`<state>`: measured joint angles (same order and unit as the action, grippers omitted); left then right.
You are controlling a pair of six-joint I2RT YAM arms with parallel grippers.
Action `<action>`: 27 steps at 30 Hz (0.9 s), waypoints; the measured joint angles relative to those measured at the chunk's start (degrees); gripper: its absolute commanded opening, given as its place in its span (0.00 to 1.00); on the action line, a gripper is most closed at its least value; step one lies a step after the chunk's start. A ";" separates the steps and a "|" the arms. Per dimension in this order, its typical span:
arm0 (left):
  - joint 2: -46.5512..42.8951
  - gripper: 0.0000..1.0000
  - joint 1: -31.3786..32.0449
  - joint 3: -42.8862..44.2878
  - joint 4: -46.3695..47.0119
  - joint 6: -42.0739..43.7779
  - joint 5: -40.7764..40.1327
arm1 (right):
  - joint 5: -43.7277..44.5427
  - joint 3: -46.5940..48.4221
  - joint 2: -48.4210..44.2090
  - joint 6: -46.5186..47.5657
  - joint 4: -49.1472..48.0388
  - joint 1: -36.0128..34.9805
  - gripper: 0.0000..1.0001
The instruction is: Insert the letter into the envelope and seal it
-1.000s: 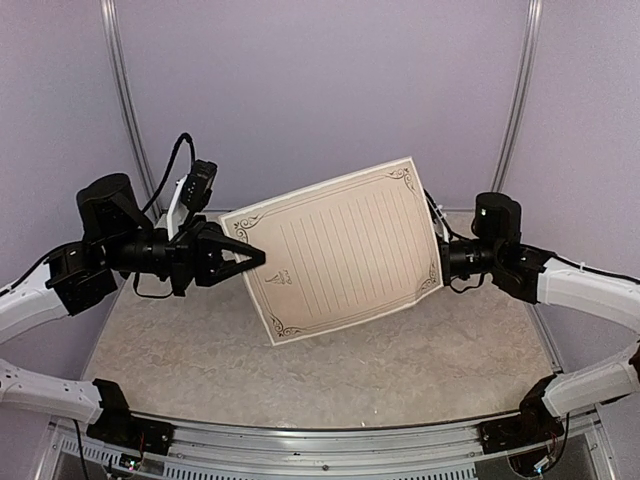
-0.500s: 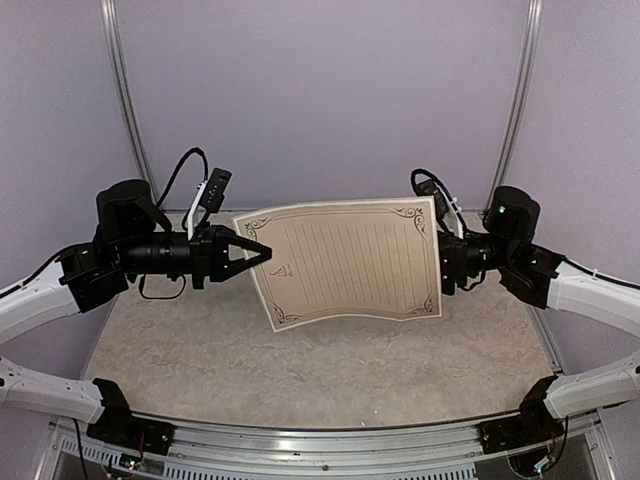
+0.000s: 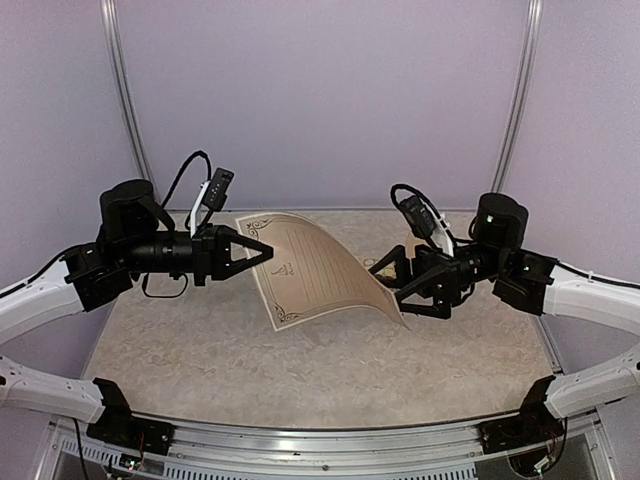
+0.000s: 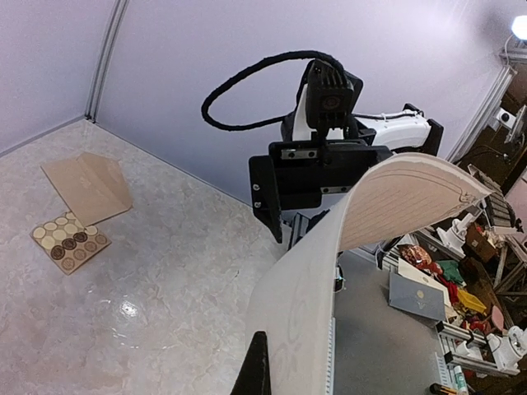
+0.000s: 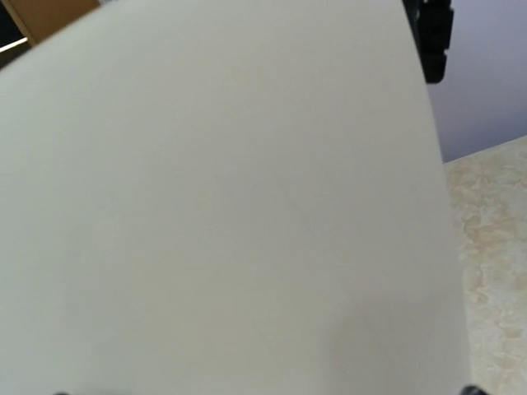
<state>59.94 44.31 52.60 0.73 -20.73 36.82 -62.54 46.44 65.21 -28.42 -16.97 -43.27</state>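
Note:
The letter (image 3: 315,270) hangs in the air above the table, curling, its bordered ruled face up and its right corner drooping low. My left gripper (image 3: 268,250) is shut on its left edge; one dark finger (image 4: 257,370) shows against the paper (image 4: 370,206) in the left wrist view. My right gripper (image 3: 402,284) stands open just right of the letter's sagging right edge, jaws spread and not gripping it. The letter's plain white reverse (image 5: 230,206) fills the right wrist view and hides the fingers. A tan envelope (image 4: 86,185) lies flat on the table.
A small card of round gold and brown stickers (image 4: 70,244) lies beside the envelope. The right arm's wrist (image 4: 321,177) faces the left wrist camera across the marbled tabletop (image 3: 200,350). Purple walls close in the back and sides.
My right gripper has let go of the letter's right edge, stayed open and risen a little. The letter has gone from a raised, stretched sheet to a curl drooping at the right. The left gripper keeps its hold.

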 measured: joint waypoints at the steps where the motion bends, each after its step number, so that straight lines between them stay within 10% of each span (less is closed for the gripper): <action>1: 0.04 0.00 0.00 -0.04 0.20 -0.26 0.31 | 0.00 0.15 0.55 0.46 0.22 -0.52 1.00; 27: 1.95 0.00 0.00 -2.51 5.95 -6.97 1.77 | 8.24 10.54 14.60 6.75 2.86 -10.45 0.99</action>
<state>61.89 44.31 50.09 6.68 -27.70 38.59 -54.30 56.97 79.81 -21.67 -14.11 -53.71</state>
